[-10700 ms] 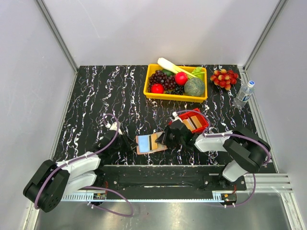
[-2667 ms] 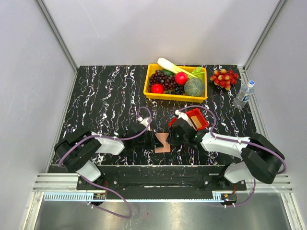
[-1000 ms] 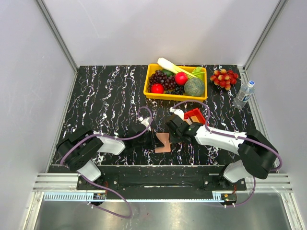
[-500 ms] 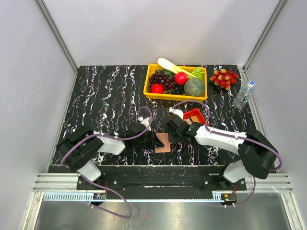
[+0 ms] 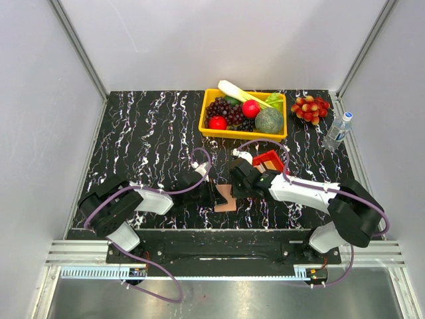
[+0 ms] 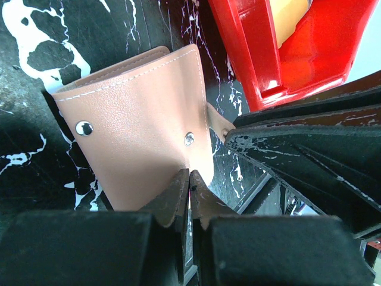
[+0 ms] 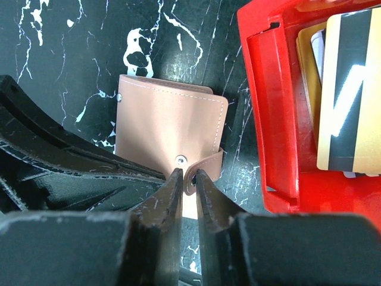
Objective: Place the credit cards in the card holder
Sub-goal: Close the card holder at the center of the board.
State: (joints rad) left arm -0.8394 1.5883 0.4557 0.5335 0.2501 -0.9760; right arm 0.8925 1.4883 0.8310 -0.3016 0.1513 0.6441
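The card holder (image 5: 226,197) is a salmon-pink wallet, folded shut on the black marbled table between my two grippers. My left gripper (image 5: 215,198) is shut, its fingertips resting on top of the wallet. My right gripper (image 5: 234,190) is slightly open at the wallet's small snap strap (image 7: 207,167), with the wallet body (image 7: 169,128) just beyond its fingertips. The credit cards (image 7: 348,89), gold with a dark stripe and tan, lie in the red tray (image 7: 268,101) right of the wallet. A tan card (image 6: 290,12) shows in the tray in the left wrist view.
The red tray (image 5: 277,157) sits just behind my right gripper. A yellow bin (image 5: 242,136) of fruit and vegetables stands at the back, with a bunch of red grapes (image 5: 310,107) and a water bottle (image 5: 337,131) at the back right.
About ten seconds ago the wallet lay open, lining up; now it is folded shut, and my left arm has come to it. Over the last second nothing has visibly moved.
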